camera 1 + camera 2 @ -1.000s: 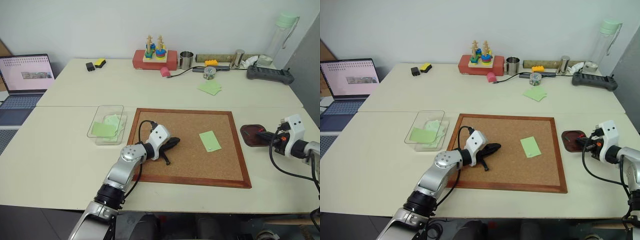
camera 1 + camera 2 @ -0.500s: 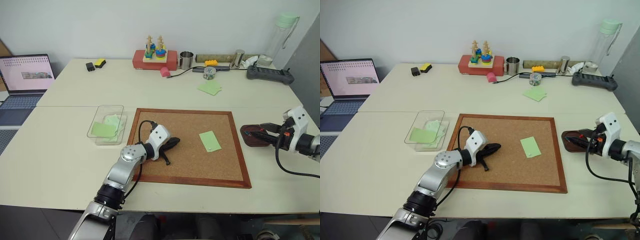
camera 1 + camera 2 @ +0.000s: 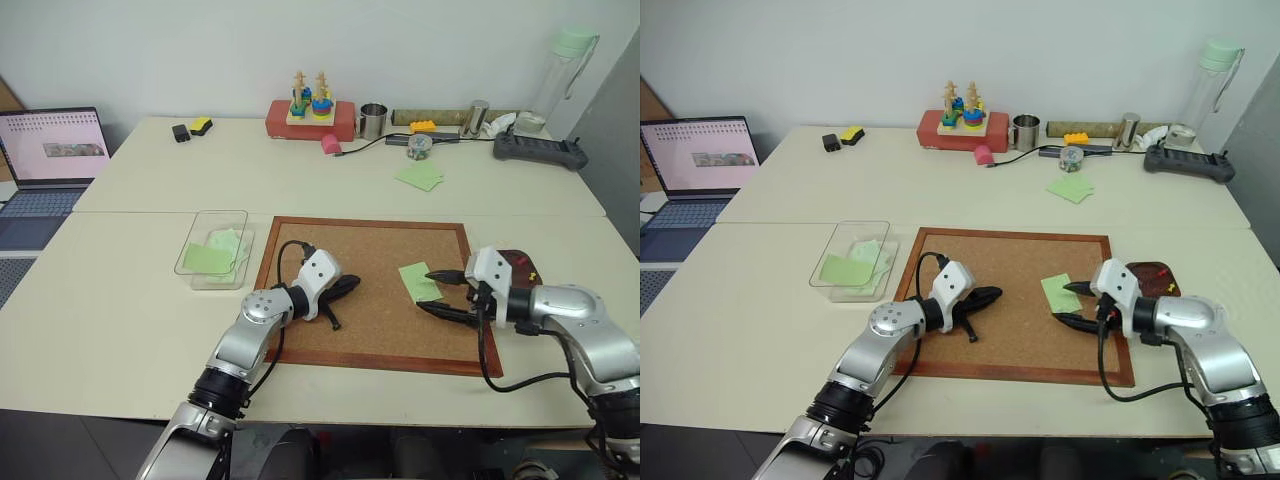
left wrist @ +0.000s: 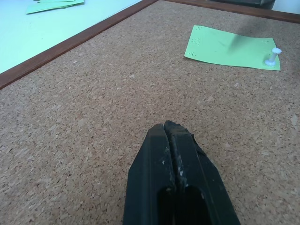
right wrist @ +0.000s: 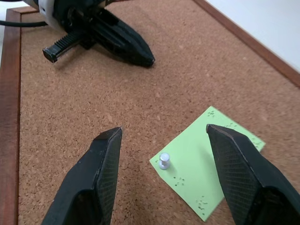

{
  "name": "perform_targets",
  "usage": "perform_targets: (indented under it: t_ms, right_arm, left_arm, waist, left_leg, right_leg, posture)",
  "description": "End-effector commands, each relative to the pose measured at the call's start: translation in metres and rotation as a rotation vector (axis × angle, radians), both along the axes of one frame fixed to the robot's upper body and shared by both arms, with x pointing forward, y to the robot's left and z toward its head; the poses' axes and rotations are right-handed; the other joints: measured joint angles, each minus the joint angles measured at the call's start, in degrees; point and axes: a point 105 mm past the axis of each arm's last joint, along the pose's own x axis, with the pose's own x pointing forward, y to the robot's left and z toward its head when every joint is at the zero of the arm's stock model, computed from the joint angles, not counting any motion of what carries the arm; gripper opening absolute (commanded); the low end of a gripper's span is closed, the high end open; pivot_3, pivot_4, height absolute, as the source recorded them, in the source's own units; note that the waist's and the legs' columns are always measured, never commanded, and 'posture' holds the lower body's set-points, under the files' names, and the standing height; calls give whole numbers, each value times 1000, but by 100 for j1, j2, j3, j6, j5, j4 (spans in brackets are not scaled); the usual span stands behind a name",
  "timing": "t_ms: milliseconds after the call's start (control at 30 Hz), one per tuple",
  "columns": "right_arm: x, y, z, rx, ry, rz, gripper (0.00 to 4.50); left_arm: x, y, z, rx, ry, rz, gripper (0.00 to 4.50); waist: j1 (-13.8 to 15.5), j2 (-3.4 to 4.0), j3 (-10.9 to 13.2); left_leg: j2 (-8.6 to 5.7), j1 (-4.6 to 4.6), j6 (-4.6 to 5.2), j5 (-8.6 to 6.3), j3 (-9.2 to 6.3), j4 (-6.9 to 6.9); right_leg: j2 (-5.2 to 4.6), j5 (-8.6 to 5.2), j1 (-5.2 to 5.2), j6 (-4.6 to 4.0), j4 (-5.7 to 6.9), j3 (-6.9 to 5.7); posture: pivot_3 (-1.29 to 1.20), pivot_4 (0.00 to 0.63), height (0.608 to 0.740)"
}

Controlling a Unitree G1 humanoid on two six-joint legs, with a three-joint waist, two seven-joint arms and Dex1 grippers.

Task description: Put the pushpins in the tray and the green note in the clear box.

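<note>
Right claw (image 3: pixel 432 291): earlier at the right edge of the frame over the small dark brown wooden tray (image 3: pixel 522 262); now swung toward the centre, over the right part of the large cork board with a wooden frame (image 3: pixel 370 350). Its two black fingers stand wide apart, holding nothing, either side of the near end of the light green rectangular paper note (image 3: pixel 420 281).
Green note: unmoved, flat on the cork right of centre; a small pale pushpin (image 5: pixel 164 160) stands in one corner.
Tray: right of the board on the pale surface (image 3: pixel 120 300), uncovered now; a tiny yellow pushpin (image 3: pixel 533 276) shows inside.
Left claw (image 3: pixel 350 286): unchanged, fingers pressed together, empty, held just above the cork left of centre.
Shallow transparent plastic box (image 3: pixel 214 247): unchanged, left of the board, green notes inside.
</note>
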Motion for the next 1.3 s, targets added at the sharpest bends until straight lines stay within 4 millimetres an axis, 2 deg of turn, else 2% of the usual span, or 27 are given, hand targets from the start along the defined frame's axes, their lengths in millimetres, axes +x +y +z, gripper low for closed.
perform_targets:
  t_ms: [33,100,200,400,600,767,967,1100,1167,1233,1300]
  right_arm:
    - [4,0,-2,-10,-15,19,2995]
    - [6,-1,-4,-7,-13,14,2995]
    - [8,-1,-9,-4,-5,12,2548]
    - [9,0,-16,2,10,13,1104]
    - [5,0,-12,13,9,28,7]
    - [4,3,-4,41,-1,39,7]
    - [0,18,32,60,-102,113,7]
    - [0,22,45,63,-137,132,7]
    - [0,23,47,62,-142,134,7]
    - [0,24,48,50,-165,137,7]
    - [2,26,51,21,-224,147,0]
  left_arm:
    - [-12,6,-34,73,113,6,0]
    - [-12,7,-35,74,114,9,0]
    - [-13,8,-35,74,116,8,0]
    - [-13,7,-35,76,117,5,0]
    - [-14,8,-36,77,117,6,0]
    - [-16,7,-37,77,122,2,0]
    - [-14,6,-37,70,125,8,0]
    - [-9,5,-34,58,111,31,0]
    - [-5,4,-28,37,88,44,0]
    - [-2,-1,-14,-19,59,43,0]
    - [4,-1,23,-202,39,73,379]
  waist:
    - [1,-1,0]
    - [2,-1,-1]
    - [-4,0,-1]
    - [-5,0,-1]
    - [-6,0,-1]
    - [-7,0,-1]
    - [-7,1,-1]
    - [1,-5,-4]
    - [10,-13,-10]
    - [16,-14,-11]
    - [22,-15,-10]
  left_leg:
    - [1,0,0,0,-1,-1]
    - [0,0,0,0,0,-1]
    - [0,0,0,0,0,-1]
    - [0,0,0,0,0,-1]
    - [0,0,1,0,0,-1]
    - [0,0,1,0,0,-1]
    - [0,-3,1,-1,0,-2]
    - [0,-2,1,-1,-6,-1]
    - [-1,-2,1,-1,-7,-1]
    - [-1,-2,1,-1,-7,-1]
    - [-3,-2,1,0,-7,0]
  right_leg:
    - [0,0,0,0,-1,0]
    - [0,0,-1,0,-1,0]
    - [0,0,-1,0,-1,1]
    - [0,0,-1,0,-1,2]
    - [0,0,-1,0,-1,1]
    - [0,0,-2,0,-1,2]
    - [0,0,-6,0,-3,3]
    - [0,0,-1,0,-3,-3]
    - [0,0,2,0,-7,-4]
    - [0,0,2,0,-8,-4]
    - [-2,0,1,0,-6,-4]
  posture:
    - [0,150,740]
    - [0,150,740]
    - [0,150,740]
    - [0,150,740]
    - [0,150,740]
    - [0,150,740]
    - [0,150,740]
    - [0,150,740]
    - [0,150,740]
    - [0,150,740]
    - [0,150,740]
